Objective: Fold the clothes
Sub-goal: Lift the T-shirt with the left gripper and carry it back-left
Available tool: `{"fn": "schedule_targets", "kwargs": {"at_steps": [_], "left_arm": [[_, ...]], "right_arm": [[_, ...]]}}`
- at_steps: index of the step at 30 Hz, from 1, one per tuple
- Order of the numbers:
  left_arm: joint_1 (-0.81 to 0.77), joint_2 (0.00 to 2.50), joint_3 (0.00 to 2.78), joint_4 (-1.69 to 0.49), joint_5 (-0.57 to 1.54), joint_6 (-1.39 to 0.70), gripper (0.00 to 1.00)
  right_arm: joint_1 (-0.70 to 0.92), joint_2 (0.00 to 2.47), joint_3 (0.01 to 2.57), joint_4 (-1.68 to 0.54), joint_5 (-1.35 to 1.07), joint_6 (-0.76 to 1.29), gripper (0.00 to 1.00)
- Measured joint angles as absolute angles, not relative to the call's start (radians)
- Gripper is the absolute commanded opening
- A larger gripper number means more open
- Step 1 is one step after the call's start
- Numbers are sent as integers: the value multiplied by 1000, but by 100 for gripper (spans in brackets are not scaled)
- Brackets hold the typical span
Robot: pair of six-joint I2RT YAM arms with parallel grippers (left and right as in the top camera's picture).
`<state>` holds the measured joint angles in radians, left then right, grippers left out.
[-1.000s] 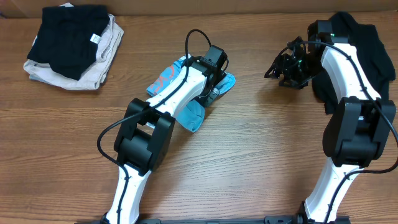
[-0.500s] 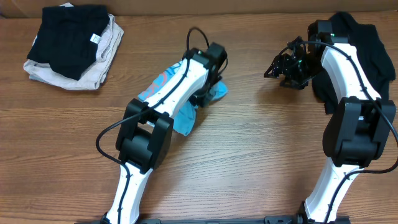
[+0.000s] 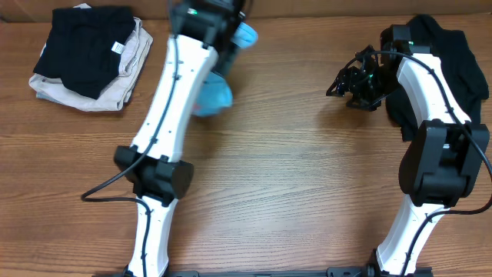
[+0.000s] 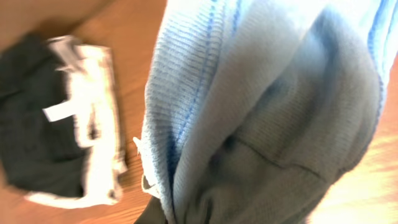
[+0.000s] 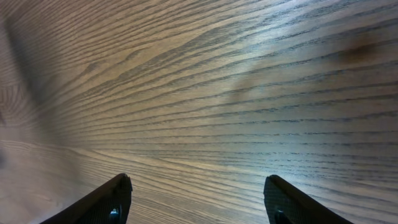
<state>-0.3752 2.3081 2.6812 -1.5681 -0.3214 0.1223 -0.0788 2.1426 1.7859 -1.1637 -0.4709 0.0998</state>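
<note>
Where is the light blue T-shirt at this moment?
In the overhead view the T-shirt hangs from the left claw near the far edge of the table, left of centre, right of the folded pile.

Arms: two, left arm and right arm. Blue shirt: one. Black garments: two. Beige garment: one. Table: one.

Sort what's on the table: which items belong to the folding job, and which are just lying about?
Job: light blue T-shirt, held in the left gripper; black garment, heaped unfolded, far right.
Lying about: pile far left, black on beige, apparently folded already.
</note>
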Motion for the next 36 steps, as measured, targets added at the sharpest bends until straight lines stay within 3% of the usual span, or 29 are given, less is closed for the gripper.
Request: {"fn": "schedule_targets", "kwargs": {"at_steps": [6,14,28,36], "left_arm": [[-258,2308,2813,-1570,-441,123,4],[-83,2308,2830,-1298,-606,236,4],[213,2327,2832,-980,-350,737,4],[333,2432,2832,-945,-210,864,4]], "right_arm": [[-79,2143,1786,-1164,-471,101,72],[-79,2143,1786,-1182,-471,101,72],[-79,2143,1786,-1224,-471,100,72],[-79,2143,1786,-1244,-471,100,72]]}}
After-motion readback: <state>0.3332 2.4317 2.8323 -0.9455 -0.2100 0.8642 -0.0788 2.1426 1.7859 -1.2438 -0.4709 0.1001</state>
